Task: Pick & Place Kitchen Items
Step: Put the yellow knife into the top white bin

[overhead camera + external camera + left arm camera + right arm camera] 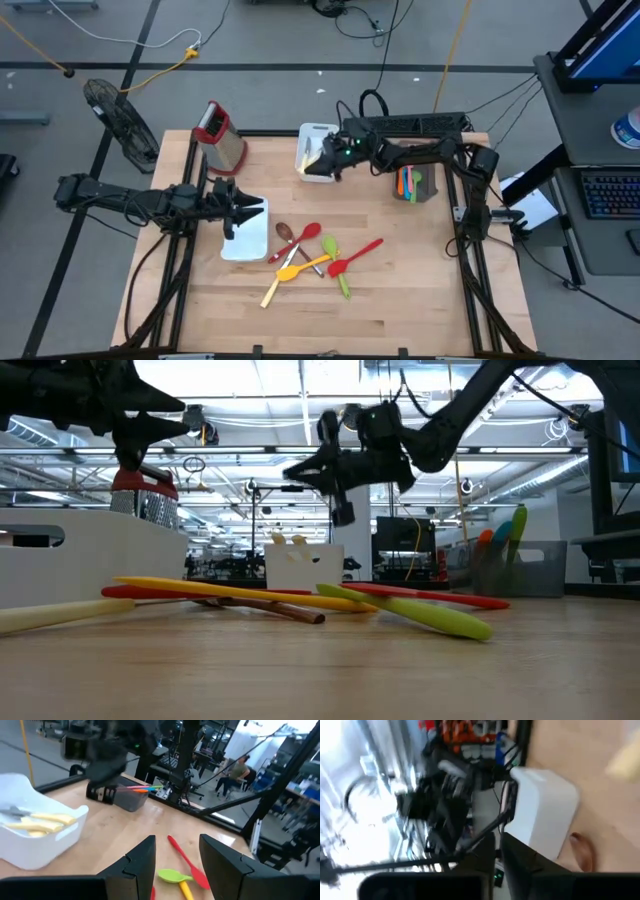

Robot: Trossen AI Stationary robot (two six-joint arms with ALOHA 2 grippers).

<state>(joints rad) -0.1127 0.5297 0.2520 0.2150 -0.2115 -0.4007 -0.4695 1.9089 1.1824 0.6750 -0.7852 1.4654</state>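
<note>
Place: robotics lab in a large open industrial hall
Floor: grey concrete, loose cables and a standing fan
Ceiling: exposed trusses with long strip lights
Rig: wooden counter in a black metal frame, two arms mounted on it
Side desk: keyboard and monitor
Background: a person seated among workstations

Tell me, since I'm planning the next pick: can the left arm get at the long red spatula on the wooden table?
Probably yes: the left claw hangs open above the white tray, the long red spatula lies uncovered nearby, nothing between.
</note>
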